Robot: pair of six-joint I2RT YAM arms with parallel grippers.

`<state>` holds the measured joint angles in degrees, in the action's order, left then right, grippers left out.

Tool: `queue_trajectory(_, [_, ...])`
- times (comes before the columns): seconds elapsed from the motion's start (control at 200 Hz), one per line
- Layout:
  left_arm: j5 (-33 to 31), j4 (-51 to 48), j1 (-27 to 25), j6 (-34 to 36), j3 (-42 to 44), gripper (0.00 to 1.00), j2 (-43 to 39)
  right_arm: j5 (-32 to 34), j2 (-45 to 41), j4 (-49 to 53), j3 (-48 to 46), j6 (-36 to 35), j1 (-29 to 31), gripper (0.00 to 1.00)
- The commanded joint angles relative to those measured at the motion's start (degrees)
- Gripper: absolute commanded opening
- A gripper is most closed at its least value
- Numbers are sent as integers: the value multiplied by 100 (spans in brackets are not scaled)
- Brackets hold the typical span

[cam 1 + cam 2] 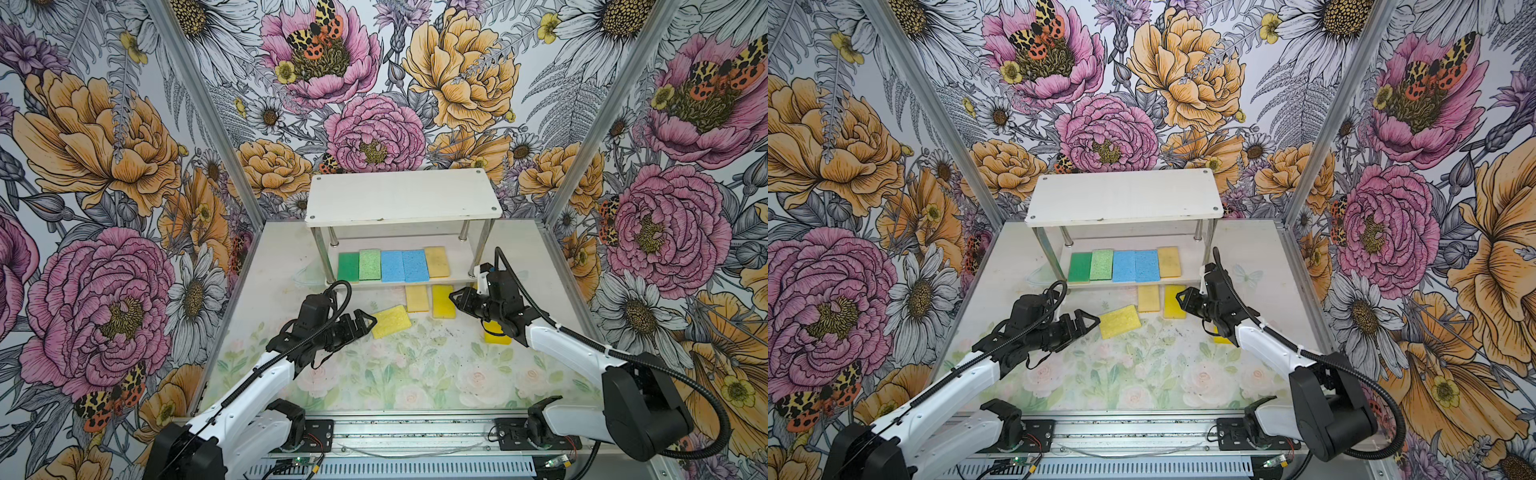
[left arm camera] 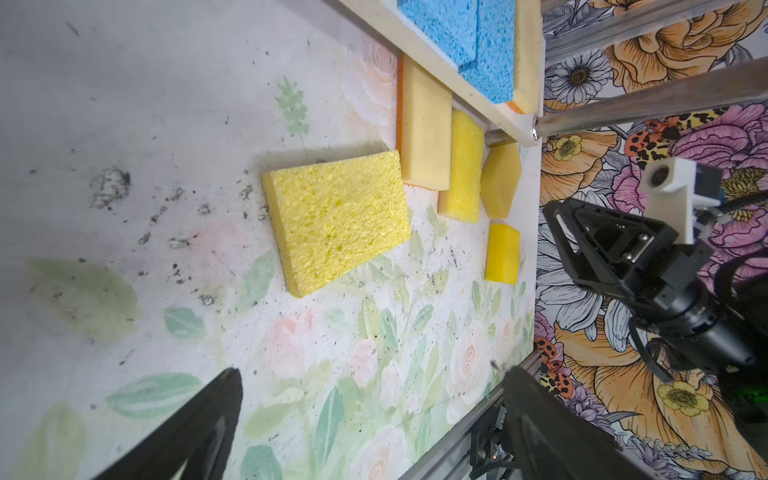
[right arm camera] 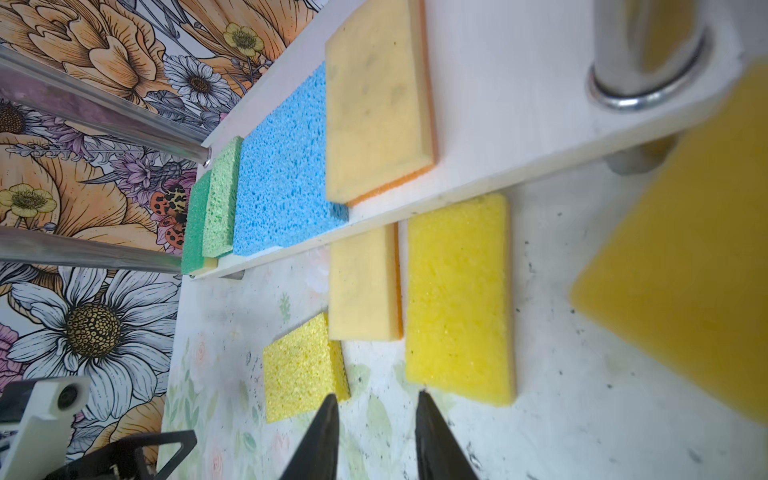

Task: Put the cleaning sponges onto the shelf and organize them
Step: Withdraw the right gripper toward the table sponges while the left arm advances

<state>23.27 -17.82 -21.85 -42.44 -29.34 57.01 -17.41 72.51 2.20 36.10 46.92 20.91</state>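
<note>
Floral-papered walls point(image 1: 124, 166) enclosed a pale, flower-printed tabletop point(image 1: 374, 374) speckled with dark grit.

Top views, both. Shelf point(image 1: 403, 197) point(image 1: 1123, 195): white, two-tier, centre frame near the back wall. Its lower board point(image 1: 459, 259) carried five sponges lying flat in a close-set row, left to right: dark green sponge point(image 1: 348, 267), light green sponge point(image 1: 370, 264), light blue sponge point(image 1: 392, 266), second light blue sponge point(image 1: 414, 265), shelved tan sponge point(image 1: 437, 262). Directly below the shelf's front edge, on the tabletop: loose tan sponge point(image 1: 417, 298) and bright yellow sponge point(image 1: 443, 301), side by side. Porous yellow sponge point(image 1: 391, 321) lay skewed, lower left of those two. Deep yellow sponge point(image 1: 498, 338) lay right of centre, partly hidden under the right arm point(image 1: 561, 345). Left gripper point(image 1: 368, 322): just left of the porous yellow sponge, jaws spread wide, nothing held. Right gripper point(image 1: 457, 300): at the bright yellow sponge's right edge; jaw gap unreadable from above.

Left wrist view. Left gripper point(image 2: 372, 374): fingers stood far apart with only tabletop between them; the porous yellow sponge point(image 2: 336, 220) lay ahead, clear of both. Amber sponge point(image 2: 500, 178), blurred, sat beside the shelf's corner, next to the bright yellow sponge point(image 2: 463, 166); whether it lay flat could not be told.

Right wrist view. Right gripper point(image 3: 378, 415): jaws stood slightly parted, nothing between them, tips near the bright yellow sponge's point(image 3: 457, 299) end. Amber sponge point(image 3: 685, 270) appeared large and blurred, close to the lens.
</note>
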Motion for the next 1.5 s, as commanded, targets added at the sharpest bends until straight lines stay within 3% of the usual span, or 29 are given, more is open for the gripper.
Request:
queue_trajectory(0.0, [121,661,7,582,-246,99,396,-252,-509,243,-318,262,106,38])
queue_trajectory(0.29, [-52,1896,-146,1267,-568,99,1722,-590,-1161,352,-867,576,403,48])
queue_trajectory(0.755, [-682,2024,-696,2219,-1380,99,3095,-675,-1459,551,-1164,652,487,51])
queue_trajectory(1.141, [-827,2051,-1185,2044,-1281,99,3533,-637,-1669,693,-1164,758,527,52])
queue_trajectory(1.496, [-1101,2057,-1934,1373,-836,99,3120,-660,-1372,708,-979,683,586,52])
